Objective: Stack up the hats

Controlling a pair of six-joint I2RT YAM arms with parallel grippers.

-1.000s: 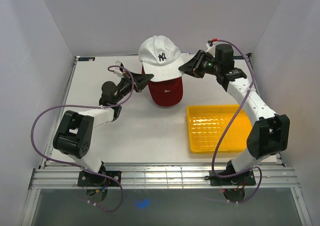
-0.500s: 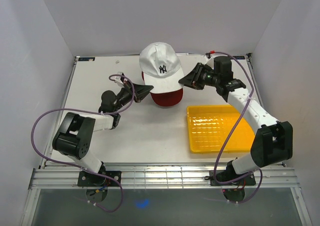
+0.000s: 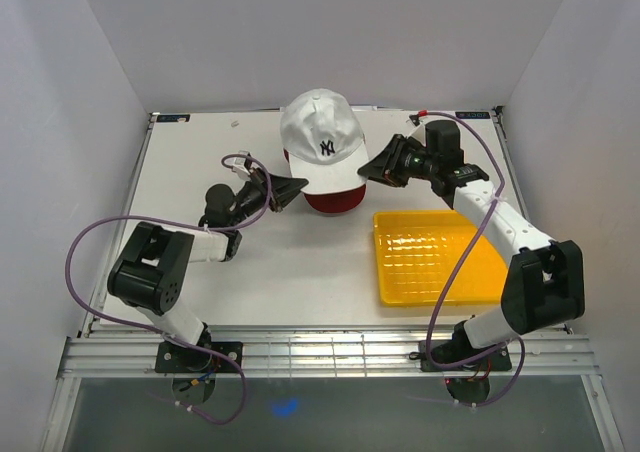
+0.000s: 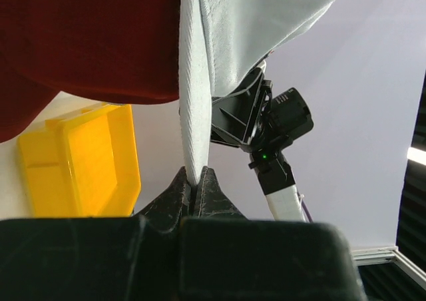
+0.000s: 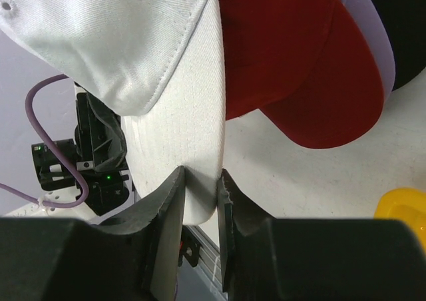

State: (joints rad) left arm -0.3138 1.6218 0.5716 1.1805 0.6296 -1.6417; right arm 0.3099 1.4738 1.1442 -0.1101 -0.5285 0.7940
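Note:
A white hat with a dark NY logo [image 3: 320, 137] hangs over the red hat [image 3: 332, 200], covering most of it. My left gripper [image 3: 293, 190] is shut on the white brim's left edge; in the left wrist view the gripper [image 4: 195, 176] pinches the thin white brim [image 4: 193, 94] beside the red hat [image 4: 86, 41]. My right gripper [image 3: 372, 169] is shut on the brim's right edge; in the right wrist view this gripper [image 5: 200, 176] clamps the white brim [image 5: 190, 114]. Under the red hat [image 5: 299, 68] a lavender hat's rim [image 5: 368, 28] shows.
A yellow tray [image 3: 440, 256] lies right of the stack, seen too as a yellow tray wall [image 4: 80, 154] and tray corner [image 5: 407, 206]. White walls close the table's back and sides.
Both grippers have come down and toward me with the white hat held between them. It now covers more of the red hat.

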